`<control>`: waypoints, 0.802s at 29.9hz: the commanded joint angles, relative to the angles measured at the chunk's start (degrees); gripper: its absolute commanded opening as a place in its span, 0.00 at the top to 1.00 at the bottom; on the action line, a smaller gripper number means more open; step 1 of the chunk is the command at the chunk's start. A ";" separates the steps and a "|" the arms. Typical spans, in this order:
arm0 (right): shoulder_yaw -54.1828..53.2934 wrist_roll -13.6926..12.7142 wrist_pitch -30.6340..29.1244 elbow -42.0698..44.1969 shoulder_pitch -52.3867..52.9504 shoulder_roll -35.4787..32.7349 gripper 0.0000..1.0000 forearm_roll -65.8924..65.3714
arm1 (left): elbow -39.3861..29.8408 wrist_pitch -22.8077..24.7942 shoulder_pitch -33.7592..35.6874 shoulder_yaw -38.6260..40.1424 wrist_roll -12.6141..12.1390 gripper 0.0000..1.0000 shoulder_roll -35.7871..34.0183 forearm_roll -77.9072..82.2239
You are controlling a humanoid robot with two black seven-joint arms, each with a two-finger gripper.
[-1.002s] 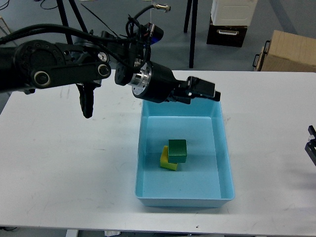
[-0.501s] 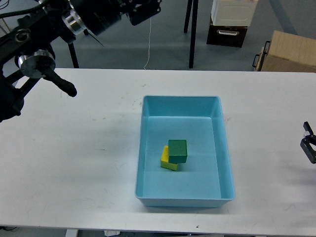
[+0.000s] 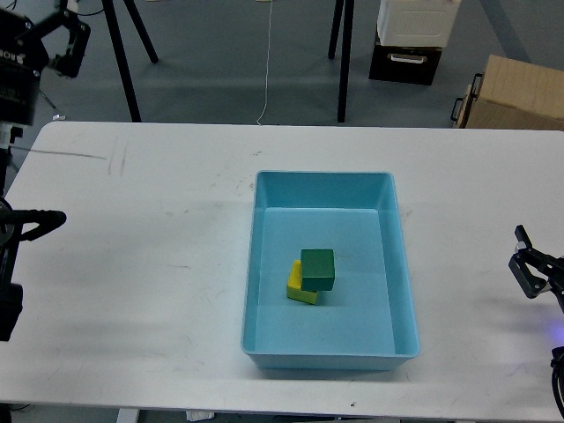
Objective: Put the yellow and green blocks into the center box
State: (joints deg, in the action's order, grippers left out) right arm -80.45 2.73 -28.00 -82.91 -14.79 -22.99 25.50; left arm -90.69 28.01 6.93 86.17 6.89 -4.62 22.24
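A green block [image 3: 317, 269] lies in the light blue center box [image 3: 388, 189], partly on top of a yellow block [image 3: 298, 286] that shows at its left and front. My left arm is drawn back to the left edge. Its gripper [image 3: 66, 42] is at the top left corner, far from the box, dark and partly cut off, so its fingers cannot be told apart. My right gripper [image 3: 531, 264] is at the right edge over the table, open and empty, well to the right of the box.
The white table [image 3: 141, 264] carries only the box. Behind it are tripod legs [image 3: 339, 53], a dark case with a white box [image 3: 407, 48] and a wooden cabinet [image 3: 515, 92] on the floor.
My left arm has swung away from above the box to the far left and top left corner. My right gripper has come a little further into view at the right. The blocks have not moved.
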 commanded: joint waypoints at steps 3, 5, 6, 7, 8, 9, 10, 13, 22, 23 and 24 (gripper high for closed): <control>-3.57 -0.01 0.00 -2.00 -0.50 -2.23 0.00 0.25 | -7.12 -0.01 -15.35 0.23 -0.65 0.00 4.62 -1.85; -3.84 -0.01 0.00 -2.08 -1.03 -2.77 0.00 0.25 | -9.15 -0.01 -19.48 0.14 -0.74 0.00 4.62 -2.11; -3.84 -0.01 0.00 -2.34 -1.73 -2.77 0.00 0.25 | -9.59 -0.01 -21.59 0.14 -0.74 0.00 4.62 -2.11; -3.84 -0.01 0.00 -2.69 -2.78 -2.77 0.00 0.25 | -9.68 -0.01 -23.61 -0.21 -0.74 0.00 4.62 -2.11; -3.84 -0.01 0.00 -3.22 -3.75 -2.68 0.00 0.25 | -9.60 -0.01 -25.28 -0.73 -0.74 0.00 4.62 -2.11; -3.92 -0.01 0.00 -4.01 -4.71 -2.50 0.00 0.25 | -9.60 -0.01 -26.95 -1.69 -0.31 0.00 4.62 -2.20; -3.93 -0.01 0.00 -4.54 -5.51 -2.24 0.00 0.25 | -9.60 -0.01 -28.45 -2.31 -0.04 0.00 4.62 -2.38; -3.75 -0.01 0.00 -4.81 -7.27 -1.80 0.00 0.16 | -9.60 -0.01 -32.06 -4.07 0.92 0.00 4.62 -5.88; -2.61 -0.18 0.00 -10.51 -16.75 2.07 0.00 -1.07 | -9.68 -0.01 -40.06 -11.89 3.48 0.00 4.62 -13.98; -2.96 -0.10 0.00 -11.13 -17.90 2.07 0.00 -1.07 | -9.68 -0.01 -40.41 -12.25 3.56 0.00 4.62 -13.98; -3.31 -0.10 0.00 -11.40 -18.43 2.07 0.00 -1.07 | -9.68 -0.01 -40.42 -12.25 3.56 0.00 4.62 -13.98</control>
State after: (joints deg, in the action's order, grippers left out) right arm -82.85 2.55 -28.00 -92.31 -30.00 -21.31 24.60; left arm -100.29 28.00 -32.43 75.07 10.36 -0.01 8.37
